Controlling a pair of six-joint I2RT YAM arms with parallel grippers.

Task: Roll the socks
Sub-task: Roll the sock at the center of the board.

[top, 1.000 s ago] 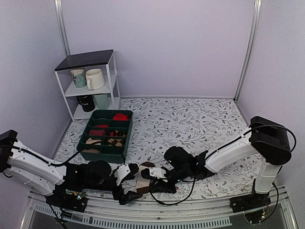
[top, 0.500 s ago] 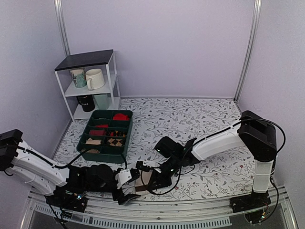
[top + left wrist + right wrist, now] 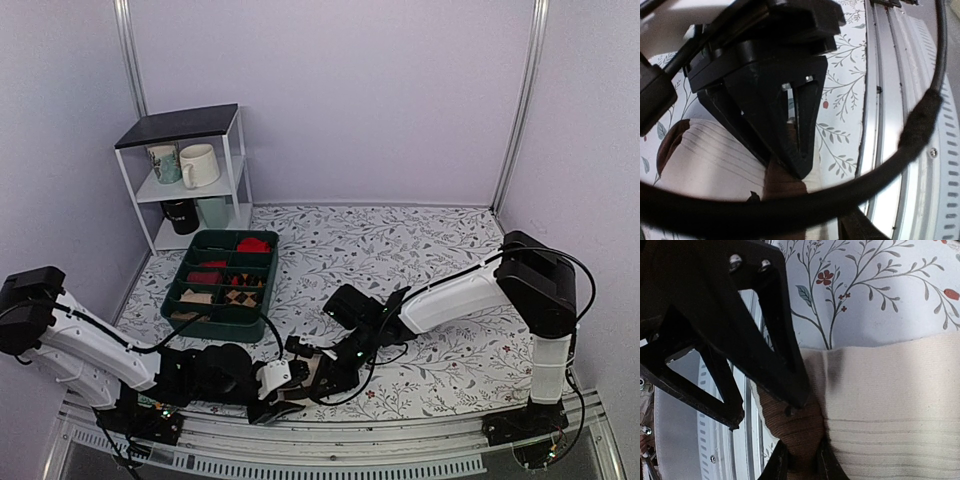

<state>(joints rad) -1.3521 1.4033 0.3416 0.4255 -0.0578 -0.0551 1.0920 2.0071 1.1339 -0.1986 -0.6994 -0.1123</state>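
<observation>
The socks (image 3: 890, 400) lie flat at the 6 o'clock edge of the table (image 3: 420, 250), almost on the metal rail (image 3: 350, 455), with both my arms folded low over them. My right gripper (image 3: 800, 460) is nearly closed, nipping the dark brown end, I judge to pin it as the core of the roll. My left gripper (image 3: 765, 411) meets it from 9 o'clock with its fingers partly apart. One tip touches that brown end, and I see nothing clamped between them.

The green tray (image 3: 215, 325) of rolled socks sits at 10 o'clock, well apart, and the white shelf (image 3: 190, 180) of mugs at 11. The tight spot is here: the two grippers crowd one corner of fabric, and a black cable (image 3: 920, 130) loops across my left wrist view.
</observation>
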